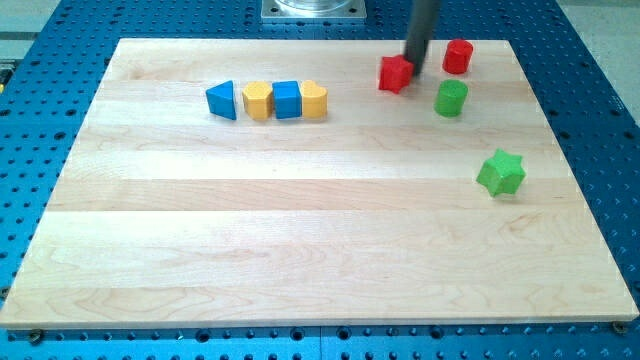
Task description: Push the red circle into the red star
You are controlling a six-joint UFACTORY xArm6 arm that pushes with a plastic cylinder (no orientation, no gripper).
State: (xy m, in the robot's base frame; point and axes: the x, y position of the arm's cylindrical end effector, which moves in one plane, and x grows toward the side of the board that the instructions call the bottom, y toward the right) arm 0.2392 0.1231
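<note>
Far left of the wooden surface (300,220): a tight row near the view's top — blue triangle (222,100), yellow hexagon-like block (258,101), blue cube (287,100), yellow heart-like block (314,101), each touching or just beside the next. Well clear of the job.

Further right, near the top edge: red star (396,74). My tip (413,64) sits at the star's right side, touching or nearly so — contact can't be confirmed. It lies between the star and the red circle (458,56), which stands near the star, to the right and slightly higher in the view. No end effector that grasps here; the arm ends in a plain dark rod, nothing held or clenched.

Below the red circle: green circle (451,98), close by. Lower right, apart from the others: green star (501,172).

Judgement on the step: the tip is on the wrong side. It should go round to the circle's right face, then push leftward and a touch downward through its centre toward the star. Keep clear of the green circle, and avoid nudging the star away.

Blocks look smooth, painted, matte; surface is pale planked wood with light grain on a blue perforated base (50,50).
</note>
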